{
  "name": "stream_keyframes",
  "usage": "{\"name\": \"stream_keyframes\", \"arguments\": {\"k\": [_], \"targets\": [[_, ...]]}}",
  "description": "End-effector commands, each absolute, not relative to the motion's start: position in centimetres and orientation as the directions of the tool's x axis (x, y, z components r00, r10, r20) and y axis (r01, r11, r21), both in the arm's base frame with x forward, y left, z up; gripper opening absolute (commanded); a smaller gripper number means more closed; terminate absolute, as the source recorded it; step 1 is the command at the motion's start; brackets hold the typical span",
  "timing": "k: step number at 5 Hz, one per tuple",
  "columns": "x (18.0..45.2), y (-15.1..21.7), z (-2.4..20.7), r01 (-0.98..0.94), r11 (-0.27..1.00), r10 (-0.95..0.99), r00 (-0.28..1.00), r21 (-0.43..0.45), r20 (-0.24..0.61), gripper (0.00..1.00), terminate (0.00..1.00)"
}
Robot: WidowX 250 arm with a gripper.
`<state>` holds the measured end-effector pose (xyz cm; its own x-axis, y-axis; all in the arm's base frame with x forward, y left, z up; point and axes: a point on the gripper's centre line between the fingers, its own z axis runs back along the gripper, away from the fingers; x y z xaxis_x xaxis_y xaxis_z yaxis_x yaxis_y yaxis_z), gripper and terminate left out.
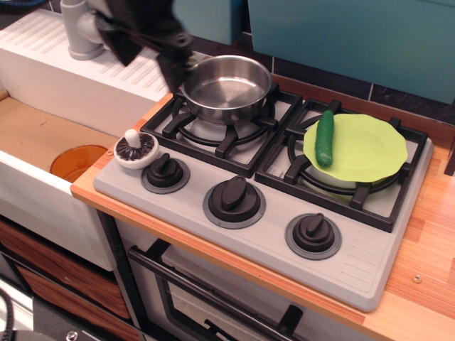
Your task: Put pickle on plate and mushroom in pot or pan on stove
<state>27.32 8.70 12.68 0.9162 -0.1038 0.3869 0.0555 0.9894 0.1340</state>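
The dark green pickle (325,138) lies on the left part of the lime-green plate (373,149), which sits on the right burner of the grey stove (263,238). The shiny steel pan (226,87) stands empty on the left burner. The white mushroom (136,149) sits gills-up on the stove's front left corner, beside the left knob. My black gripper (146,57) is motion-blurred, hovering above and to the back left of the pan, well behind the mushroom. Its fingers look spread apart and hold nothing.
Three black knobs (234,193) line the stove front. An orange bowl (77,162) lies in the sink at left, with a grey faucet (82,32) and white drainboard behind. Wooden counter (426,241) runs along the right. The oven door handle is below.
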Motion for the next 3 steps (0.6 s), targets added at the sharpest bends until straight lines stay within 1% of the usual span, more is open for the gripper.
{"name": "stream_keyframes", "arguments": {"k": [1, 3], "targets": [[28.6, 10.0, 11.5, 0.019, 0.992, -0.074, 0.89, 0.124, 0.451, 1.0, 0.0], [27.8, 10.0, 8.5, -0.028, 0.996, -0.017, 0.882, 0.089, 0.471, 1.0, 0.0]]}}
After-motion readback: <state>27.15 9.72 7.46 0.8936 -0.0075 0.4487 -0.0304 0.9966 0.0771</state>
